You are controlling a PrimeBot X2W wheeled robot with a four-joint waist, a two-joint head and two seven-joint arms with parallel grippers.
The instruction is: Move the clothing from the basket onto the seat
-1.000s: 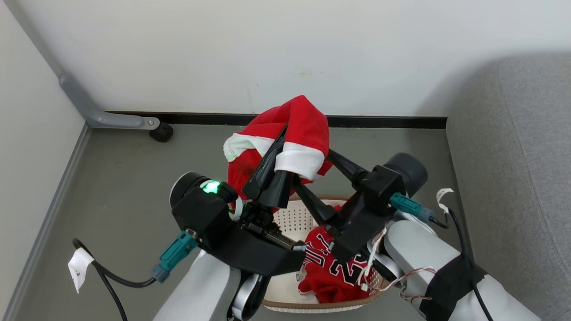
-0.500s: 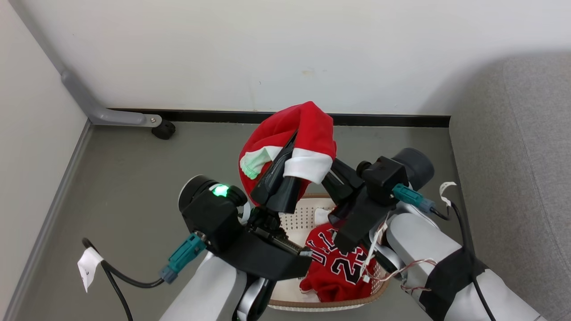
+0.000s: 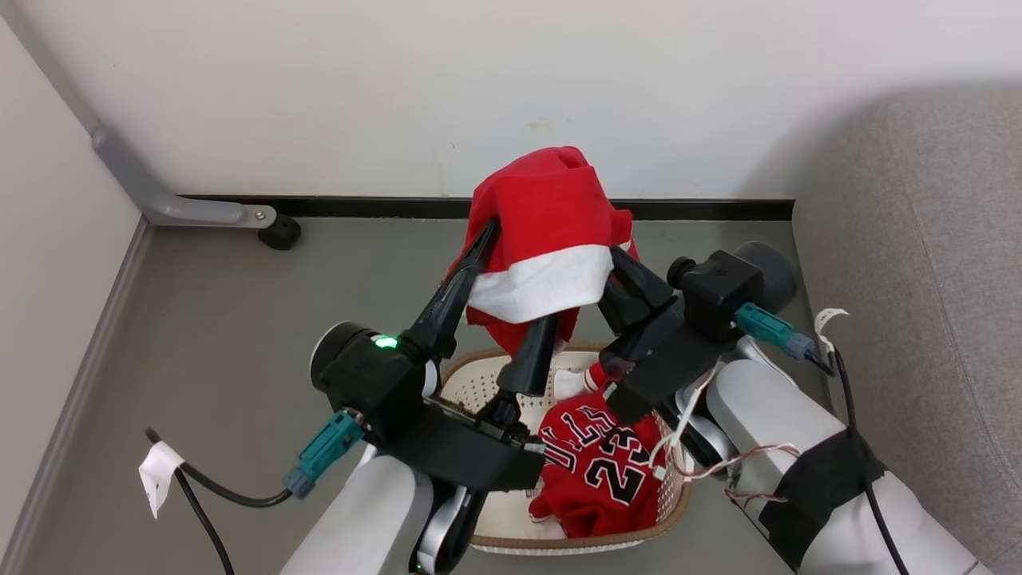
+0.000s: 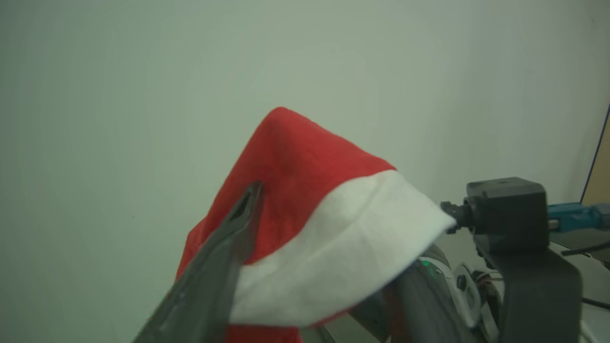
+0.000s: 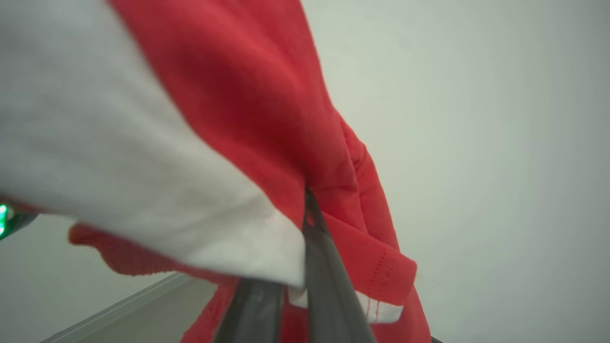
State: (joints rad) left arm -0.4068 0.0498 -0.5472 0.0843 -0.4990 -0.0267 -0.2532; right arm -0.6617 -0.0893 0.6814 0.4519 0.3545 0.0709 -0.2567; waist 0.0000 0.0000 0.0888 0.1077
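Ok, status. My left gripper [image 3: 517, 275]: fingers spread wide, with the red garment with the white stripe [image 3: 551, 216] draped over them like a tent. One finger is bare on the outer side, the other is under the white band. My right gripper [image 5: 306, 205]: fingers closed together, tips pinching a red fold of the same garment. It hangs above the basket [image 3: 559, 545]. The number 23 jersey [image 3: 603, 471] is crumpled in the basket, below both grippers. The seat [image 3: 918, 239] is off beyond my right gripper.
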